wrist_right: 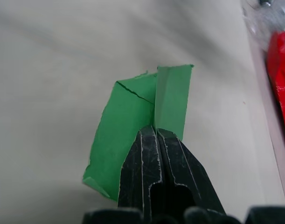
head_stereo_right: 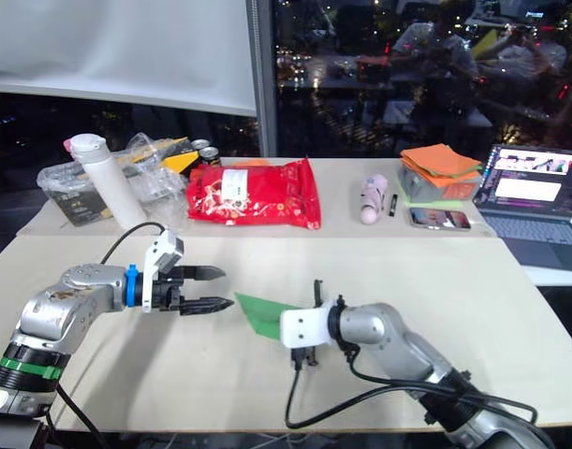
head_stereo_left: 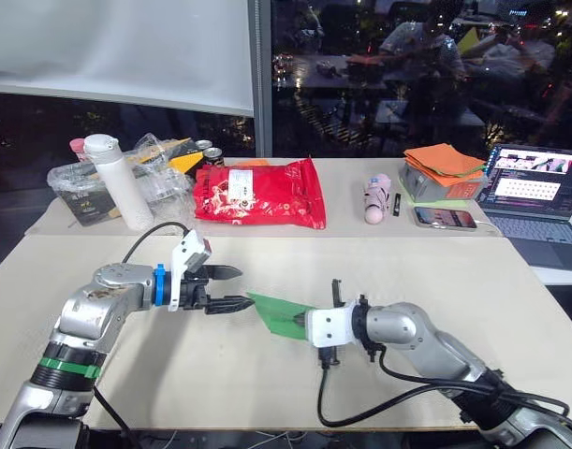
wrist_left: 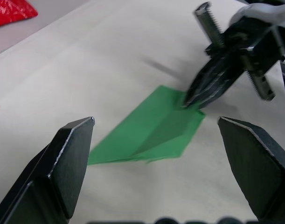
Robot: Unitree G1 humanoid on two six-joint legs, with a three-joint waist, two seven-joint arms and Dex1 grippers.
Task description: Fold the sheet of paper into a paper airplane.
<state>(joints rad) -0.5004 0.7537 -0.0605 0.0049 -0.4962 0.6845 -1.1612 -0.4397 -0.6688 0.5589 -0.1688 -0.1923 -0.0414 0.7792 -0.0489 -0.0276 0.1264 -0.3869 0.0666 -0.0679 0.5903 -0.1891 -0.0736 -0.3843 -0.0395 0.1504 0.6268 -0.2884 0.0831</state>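
The sheet of paper is bright green and folded into a creased pointed wedge, low over the beige table near its middle. My right gripper is shut on the wedge's wide end, its black fingers pinching the centre crease. The point of the wedge aims toward my left gripper. That gripper stands open just left of the tip, with nothing between its fingers. In the right wrist view the paper shows a raised fold and a torn-looking edge.
Along the back of the table are a red glossy bag, a white bottle, a clear plastic bag, cans, a pink object, a phone, an orange paper stack and a laptop.
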